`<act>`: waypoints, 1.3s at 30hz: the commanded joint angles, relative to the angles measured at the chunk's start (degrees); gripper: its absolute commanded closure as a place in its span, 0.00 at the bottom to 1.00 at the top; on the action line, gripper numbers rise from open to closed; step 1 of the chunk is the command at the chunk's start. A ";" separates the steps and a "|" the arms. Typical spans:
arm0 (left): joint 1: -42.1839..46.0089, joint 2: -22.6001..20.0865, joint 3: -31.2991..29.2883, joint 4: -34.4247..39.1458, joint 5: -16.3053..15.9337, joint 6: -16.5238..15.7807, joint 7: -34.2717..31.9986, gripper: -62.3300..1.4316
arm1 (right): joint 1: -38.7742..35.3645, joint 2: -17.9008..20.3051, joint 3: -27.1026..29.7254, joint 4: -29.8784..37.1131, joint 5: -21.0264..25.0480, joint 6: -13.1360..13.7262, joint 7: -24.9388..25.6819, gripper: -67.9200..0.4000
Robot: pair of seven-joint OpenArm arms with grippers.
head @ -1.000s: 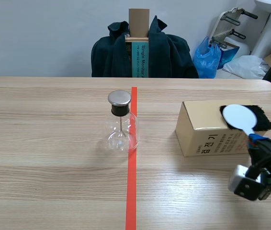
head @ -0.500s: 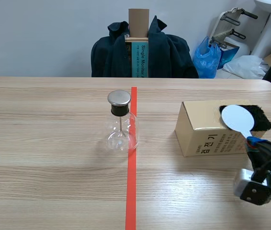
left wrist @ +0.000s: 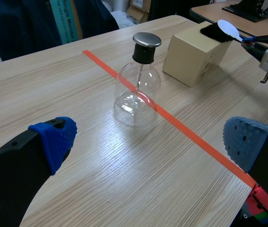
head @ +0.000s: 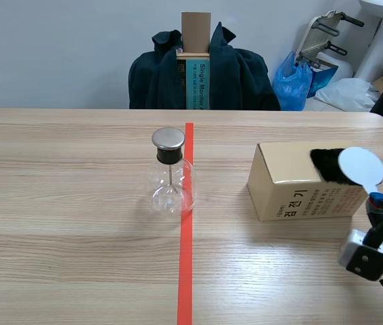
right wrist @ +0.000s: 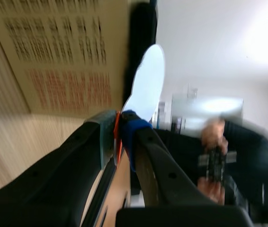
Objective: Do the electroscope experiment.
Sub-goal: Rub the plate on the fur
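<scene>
Right gripper clamps white paddle by black cloth atop box. Left gripper fingers spread, flask ahead. Jacket behind table.

Flask by tape, disc beside box

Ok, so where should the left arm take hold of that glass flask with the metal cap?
Probably by the black neck just under the metal cap, coming in level from the left arm's side. The flask stands upright; the neck is narrow and straight, whereas the round glass bulb is wide.
</scene>
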 commanded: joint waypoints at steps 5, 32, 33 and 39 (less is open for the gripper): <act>-0.17 0.15 -0.15 0.94 -0.59 -0.09 -0.83 0.00 | 0.04 -0.11 -0.42 1.05 0.04 0.09 -8.98 0.98; -0.20 0.15 -0.15 0.94 -0.59 1.42 -0.83 0.00 | 0.09 2.95 2.36 7.65 2.78 -10.78 -3.10 0.98; -0.20 0.15 -0.15 0.94 -0.59 1.42 -0.83 0.00 | 0.09 3.45 2.78 9.27 3.80 -12.09 -3.93 0.98; -0.26 0.15 -0.15 0.94 -0.57 1.42 -0.81 0.00 | 0.24 7.43 5.81 23.37 9.68 -13.31 -10.36 0.98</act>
